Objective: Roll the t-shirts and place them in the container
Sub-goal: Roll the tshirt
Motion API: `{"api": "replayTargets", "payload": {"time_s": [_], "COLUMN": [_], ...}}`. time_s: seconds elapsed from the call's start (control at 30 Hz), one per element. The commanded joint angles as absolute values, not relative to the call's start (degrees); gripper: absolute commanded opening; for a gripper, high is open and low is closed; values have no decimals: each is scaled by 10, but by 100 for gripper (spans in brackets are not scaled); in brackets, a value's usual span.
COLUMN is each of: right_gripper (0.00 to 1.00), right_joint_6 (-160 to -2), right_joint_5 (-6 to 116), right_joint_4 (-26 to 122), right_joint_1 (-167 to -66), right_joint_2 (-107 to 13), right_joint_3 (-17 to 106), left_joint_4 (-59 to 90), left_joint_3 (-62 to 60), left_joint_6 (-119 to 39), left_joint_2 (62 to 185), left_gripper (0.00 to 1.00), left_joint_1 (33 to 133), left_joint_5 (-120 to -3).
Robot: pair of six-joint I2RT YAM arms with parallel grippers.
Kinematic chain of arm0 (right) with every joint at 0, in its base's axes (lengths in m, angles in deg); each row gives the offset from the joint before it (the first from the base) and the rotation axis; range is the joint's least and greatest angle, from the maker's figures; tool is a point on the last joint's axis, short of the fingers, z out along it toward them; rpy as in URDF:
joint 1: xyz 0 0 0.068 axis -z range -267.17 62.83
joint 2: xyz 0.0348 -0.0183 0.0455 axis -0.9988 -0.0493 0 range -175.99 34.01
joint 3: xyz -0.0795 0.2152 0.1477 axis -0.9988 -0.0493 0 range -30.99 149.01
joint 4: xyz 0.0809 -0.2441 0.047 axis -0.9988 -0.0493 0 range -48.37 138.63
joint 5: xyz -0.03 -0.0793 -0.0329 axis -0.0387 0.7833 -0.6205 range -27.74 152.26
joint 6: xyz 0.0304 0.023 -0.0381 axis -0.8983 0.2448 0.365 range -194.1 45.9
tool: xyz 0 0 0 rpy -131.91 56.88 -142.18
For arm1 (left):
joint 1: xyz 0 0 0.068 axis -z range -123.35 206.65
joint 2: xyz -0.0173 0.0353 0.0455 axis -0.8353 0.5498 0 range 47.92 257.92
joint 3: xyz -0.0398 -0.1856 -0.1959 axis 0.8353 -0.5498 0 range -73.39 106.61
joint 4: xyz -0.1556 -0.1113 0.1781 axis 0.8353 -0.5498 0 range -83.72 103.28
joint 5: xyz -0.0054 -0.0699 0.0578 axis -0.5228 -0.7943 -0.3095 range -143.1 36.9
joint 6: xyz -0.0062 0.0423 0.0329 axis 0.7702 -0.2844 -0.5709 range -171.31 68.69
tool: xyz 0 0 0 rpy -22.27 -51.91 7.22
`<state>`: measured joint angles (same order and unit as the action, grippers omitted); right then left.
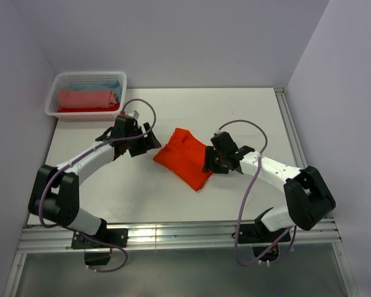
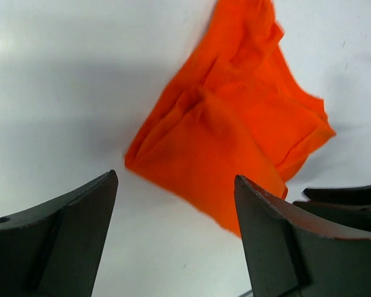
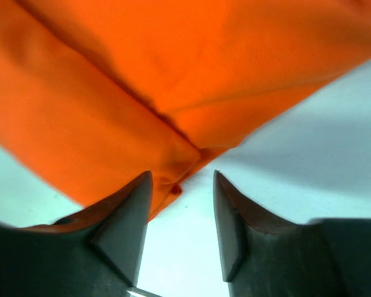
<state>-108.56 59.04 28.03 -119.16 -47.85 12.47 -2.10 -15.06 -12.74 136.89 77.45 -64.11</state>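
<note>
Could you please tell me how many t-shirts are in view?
4: the orange t-shirt lies on the table between the arms; the pink roll, light blue cloth and red cloth sit in the basket, where more may be hidden.

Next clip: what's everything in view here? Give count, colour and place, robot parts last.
orange t-shirt: one, bright orange, folded bundle, mid-table between the grippers
basket: one, white plastic lattice, table's far left corner
salmon-pink roll: one, on top in the basket
light blue cloth: one, basket's far side
red cloth: one, under the pink roll
table: one, white
purple cables: two, one along each arm
left gripper: black, jaws wide open, just left of the shirt
right gripper: black, jaws parted at the shirt's right edge
</note>
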Motion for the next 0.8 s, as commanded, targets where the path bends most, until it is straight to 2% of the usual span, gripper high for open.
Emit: {"api": "replayTargets", "payload": {"time_s": [0.0,0.03,0.1,0.17,0.23,0.27,0.3,0.37,0.4,0.63,0.77], "right_gripper": [61,69,76,77,67,58,44,30,17,1,0], "right_joint_6": [-1050,-1047,-1040,-1031,-1025,-1021,-1021,-1031,-1039,-1181,-1273], "right_joint_5": [622,637,643,646,635,609,592,524,497,318,298], "right_joint_4": [252,247,245,257,281,290,300,335,350,610,771], "right_joint_1": [-1190,-1191,-1191,-1191,-1190,-1191,-1190,-1191,-1190,-1190,-1193], "right_joint_2": [-432,-424,-411,-388,-380,-385,-395,-432,-445,-557,-622], "right_joint_3": [171,177,180,181,190,196,204,228,236,224,210], "left_joint_4": [78,90,122,161,198,214,239,257,267,259,248], "left_joint_3": [-238,-267,-289,-316,-351,-364,-374,-399,-406,-429,-438], "left_joint_6": [-78,-65,-54,-36,-14,-5,1,12,13,8,5], "left_joint_2": [1306,1297,1277,1273,1271,1265,1261,1246,1240,1196,1179], "left_gripper": [82,83,83,83,83,83,83,83,83,83,84], "left_joint_1": [775,774,774,774,774,774,774,774,774,773,772], "left_joint_5": [-660,-662,-669,-697,-712,-714,-712,-702,-702,-679,-671]}}
